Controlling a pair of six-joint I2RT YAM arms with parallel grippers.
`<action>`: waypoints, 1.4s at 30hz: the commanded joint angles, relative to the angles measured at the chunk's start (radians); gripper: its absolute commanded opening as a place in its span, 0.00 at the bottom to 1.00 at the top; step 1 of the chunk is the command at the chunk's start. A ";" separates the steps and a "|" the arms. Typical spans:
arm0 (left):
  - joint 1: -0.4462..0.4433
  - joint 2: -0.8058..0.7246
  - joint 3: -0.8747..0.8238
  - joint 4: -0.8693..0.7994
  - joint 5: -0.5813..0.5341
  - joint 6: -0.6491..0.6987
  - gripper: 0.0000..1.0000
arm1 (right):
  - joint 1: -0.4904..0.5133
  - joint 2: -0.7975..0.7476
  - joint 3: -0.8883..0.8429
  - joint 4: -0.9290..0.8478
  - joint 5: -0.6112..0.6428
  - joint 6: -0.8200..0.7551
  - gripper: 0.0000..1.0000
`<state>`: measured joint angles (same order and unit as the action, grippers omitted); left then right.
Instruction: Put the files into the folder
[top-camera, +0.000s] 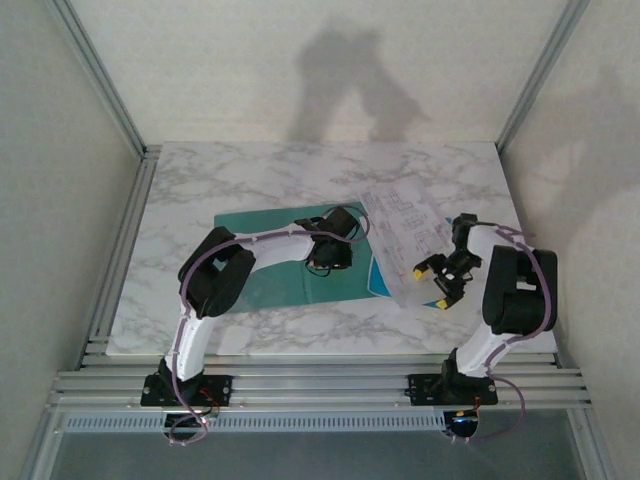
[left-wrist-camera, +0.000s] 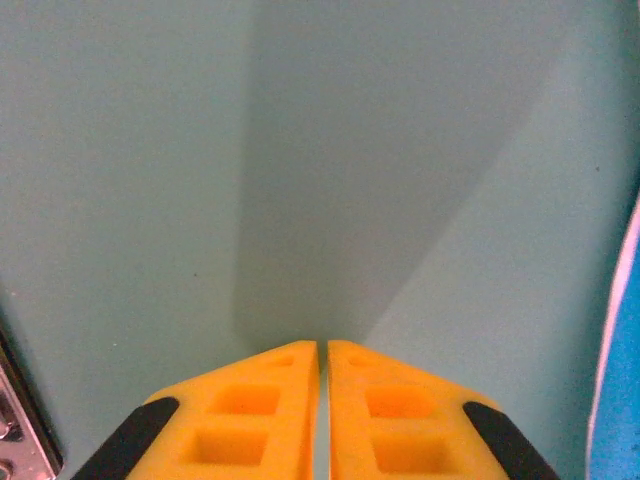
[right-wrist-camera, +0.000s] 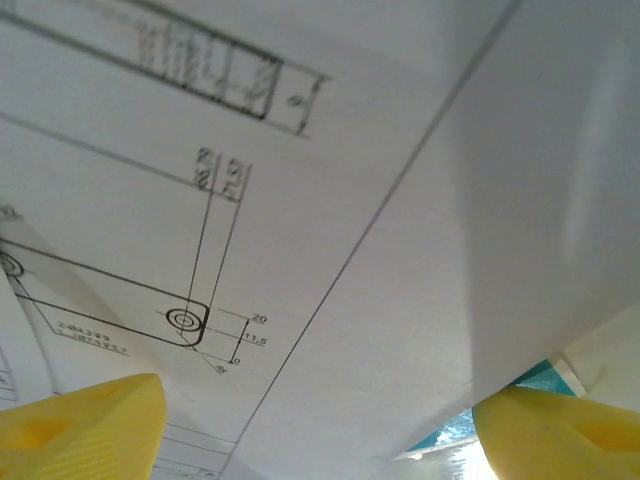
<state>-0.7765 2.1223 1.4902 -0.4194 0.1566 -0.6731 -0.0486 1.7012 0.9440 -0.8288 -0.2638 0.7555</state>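
Top external: one folder (top-camera: 285, 287), at least two files (top-camera: 405, 235).

Covered and unreadable
The left arm (top-camera: 262, 247) crosses the middle of the folder (top-camera: 285, 288); the files (top-camera: 405, 235) hide its right end, their print too small to read from above.

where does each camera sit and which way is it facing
Top external: above and behind the arm bases, looking down on the marble table; both arms, left gripper and right gripper show.
Left wrist: on the left arm, looking down past its shut yellow fingers at the folder.
Right wrist: on the right arm, facing the files close up, between its spread fingers.
Shared: the folder in top and left wrist; the files in top and right wrist.
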 joint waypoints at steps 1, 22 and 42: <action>0.002 0.047 0.019 -0.004 -0.019 0.032 0.11 | 0.075 0.061 0.004 0.052 0.023 -0.052 0.82; 0.089 -0.192 -0.126 0.032 -0.088 -0.074 0.33 | 0.272 0.156 0.196 0.007 0.051 -0.087 0.81; 0.283 -0.084 -0.104 0.101 0.046 0.029 0.46 | 0.368 0.202 0.258 -0.026 0.037 -0.134 0.80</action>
<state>-0.4896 1.9915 1.3453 -0.3309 0.1635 -0.6804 0.2947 1.8740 1.1988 -0.8574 -0.2089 0.6384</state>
